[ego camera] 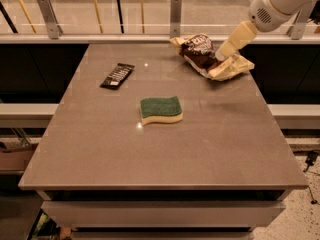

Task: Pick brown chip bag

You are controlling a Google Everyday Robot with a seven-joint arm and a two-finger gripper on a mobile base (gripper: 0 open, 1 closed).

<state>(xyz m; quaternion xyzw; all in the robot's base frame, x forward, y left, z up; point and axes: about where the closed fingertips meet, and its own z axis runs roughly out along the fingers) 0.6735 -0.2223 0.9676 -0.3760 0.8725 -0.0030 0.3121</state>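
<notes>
The brown chip bag (200, 54) lies at the far right of the table, wrinkled, with a dark brown middle, white lettering and pale yellow ends. My gripper (221, 55) reaches down from the upper right on a white arm. Its pale tip sits at the bag's right half. I cannot tell whether it touches the bag.
A green sponge (160, 109) lies near the middle of the grey table (150, 159). A small flat dark wrapper (117, 75) lies at the far left. A glass railing with metal posts (175, 14) runs behind the table. The table's right edge is close to the bag.
</notes>
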